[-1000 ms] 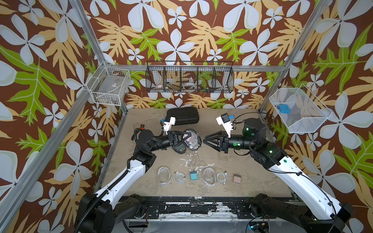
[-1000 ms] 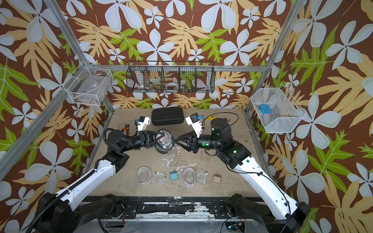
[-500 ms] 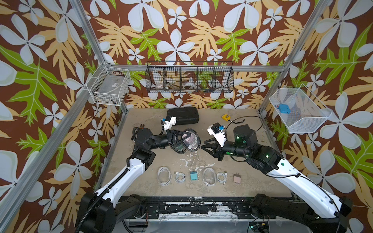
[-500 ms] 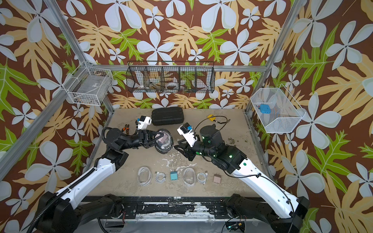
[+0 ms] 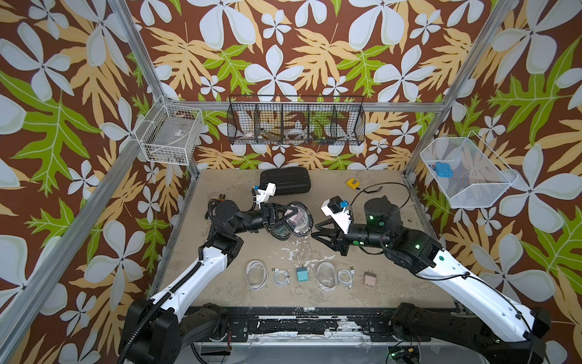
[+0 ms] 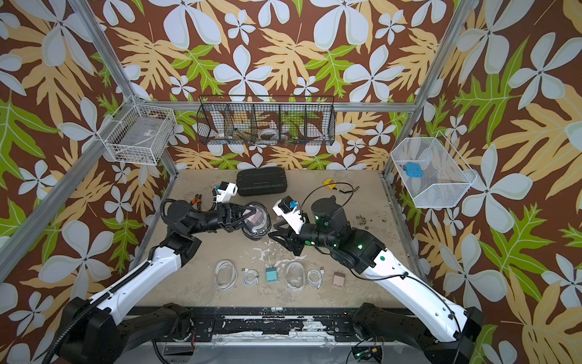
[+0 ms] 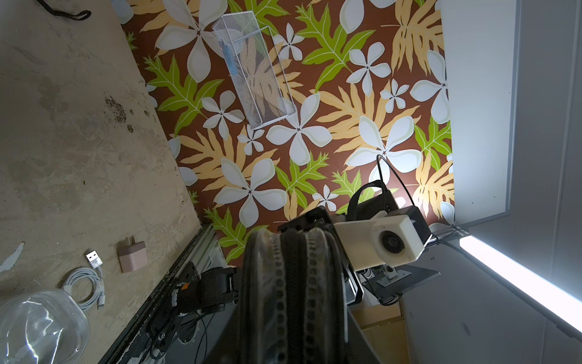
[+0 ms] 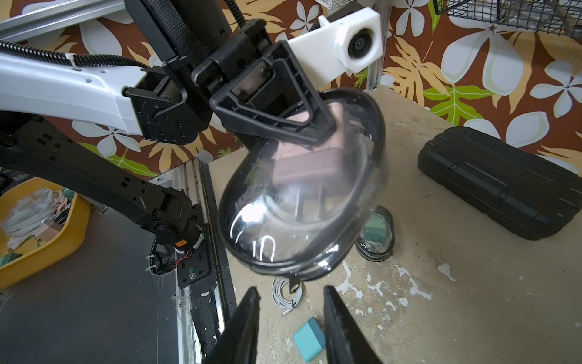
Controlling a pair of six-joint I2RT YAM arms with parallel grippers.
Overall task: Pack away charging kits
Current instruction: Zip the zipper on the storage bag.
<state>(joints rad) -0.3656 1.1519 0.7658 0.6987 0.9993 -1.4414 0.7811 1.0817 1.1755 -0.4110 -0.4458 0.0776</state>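
**Case held up for zipping**
The left end effector clamps the clear oval case with a black zip rim above the tabletop, with a dusty-pink cube plug inside. The right end effector, narrowly parted and empty, faces that rim. It should probably pinch the small black tab hanging just ahead of its fingertips and draw it along the rim while the left stays steady.

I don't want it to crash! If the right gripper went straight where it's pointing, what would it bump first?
Most likely the black-rimmed oval case that the left gripper holds right in front of the open right gripper. Nothing shows between them, though depth is hard to judge.
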